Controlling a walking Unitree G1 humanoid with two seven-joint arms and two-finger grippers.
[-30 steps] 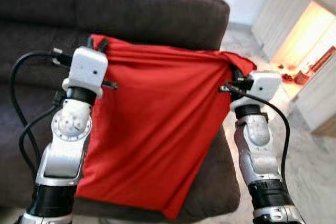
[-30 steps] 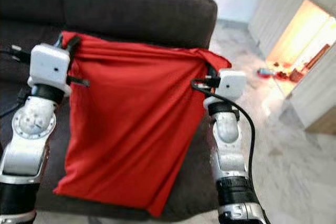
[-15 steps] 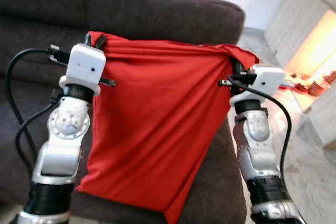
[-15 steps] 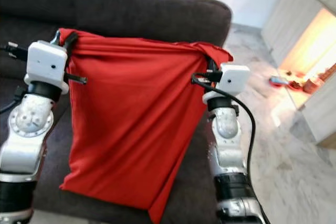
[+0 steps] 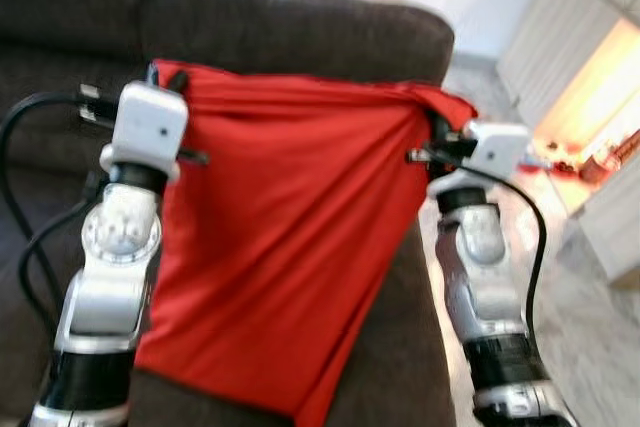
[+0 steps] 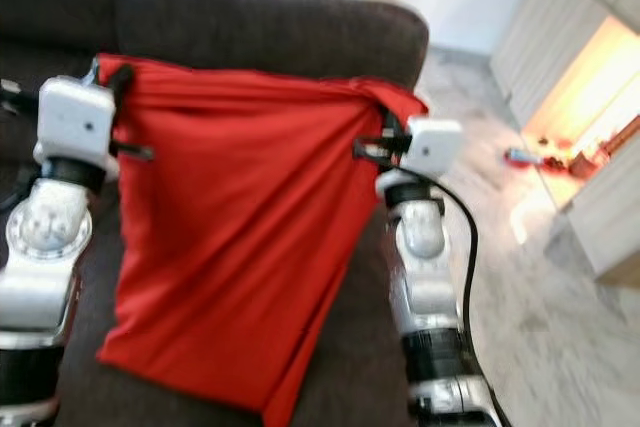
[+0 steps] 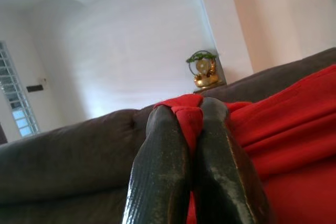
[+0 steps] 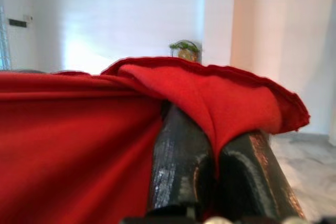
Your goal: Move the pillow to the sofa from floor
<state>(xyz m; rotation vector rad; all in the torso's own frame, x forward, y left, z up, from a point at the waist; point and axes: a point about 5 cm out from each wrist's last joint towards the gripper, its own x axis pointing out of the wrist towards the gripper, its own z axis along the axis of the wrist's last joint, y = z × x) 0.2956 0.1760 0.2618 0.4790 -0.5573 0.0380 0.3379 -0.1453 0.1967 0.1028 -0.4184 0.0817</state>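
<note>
A red pillow (image 5: 290,247) hangs stretched between my two arms in front of the dark grey sofa (image 5: 270,32). My left gripper (image 7: 188,124) is shut on the pillow's upper left corner, the red cloth pinched between its black fingers (image 7: 160,171). At the upper right corner my right gripper (image 8: 210,145) is shut on the cloth, which folds over its fingers (image 8: 176,166). The pillow's lower edge droops over the sofa seat (image 5: 400,367).
The sofa back rises behind the pillow, and its armrest end (image 6: 395,37) lies to my right. Pale tiled floor (image 6: 530,277) stretches to the right, with light cabinets (image 6: 610,97) and small things (image 6: 545,159) on the floor beside them.
The view has shifted a little, with the sofa back lower and closer in the picture. Both grippers keep their hold on the pillow's top corners, and the pillow hangs at about the same height.
</note>
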